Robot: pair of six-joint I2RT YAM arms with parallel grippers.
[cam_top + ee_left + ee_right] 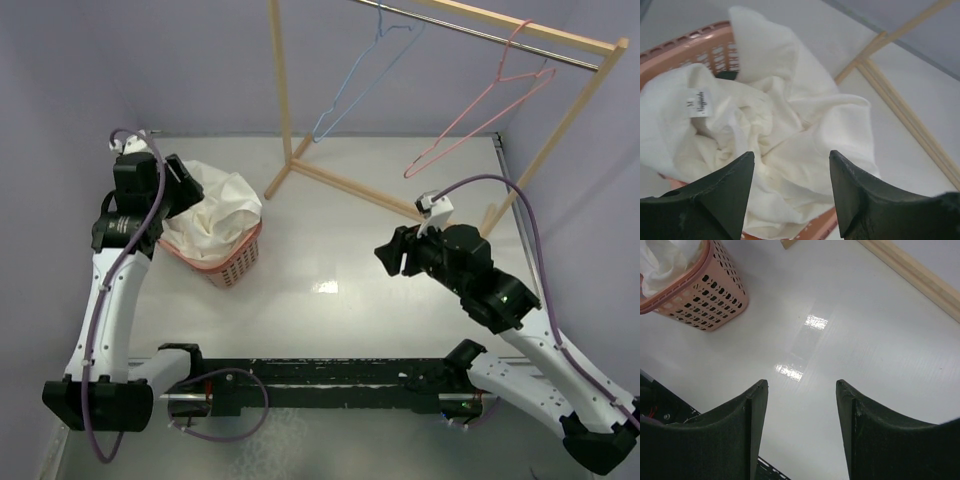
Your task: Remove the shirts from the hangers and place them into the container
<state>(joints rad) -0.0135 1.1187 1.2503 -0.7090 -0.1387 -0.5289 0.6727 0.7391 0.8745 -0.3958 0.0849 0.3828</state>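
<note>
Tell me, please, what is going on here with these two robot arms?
The work here is to take shirts off hangers and put them into a basket. The white shirt lies bunched in the pink basket, spilling over its rim. The left claw hovers open just above it, holding nothing. The right claw is open too, over the table. The blue hanger and the pink hanger hang empty on the wooden rack.

I see a white, glossy counter (340,330) enclosed by plain lavender walls (150,60). A light-wood rack (281,90) with a metal rail (470,32) stands on its far half. Light reflects as a bright glare patch (327,287) near the counter's middle.
</note>
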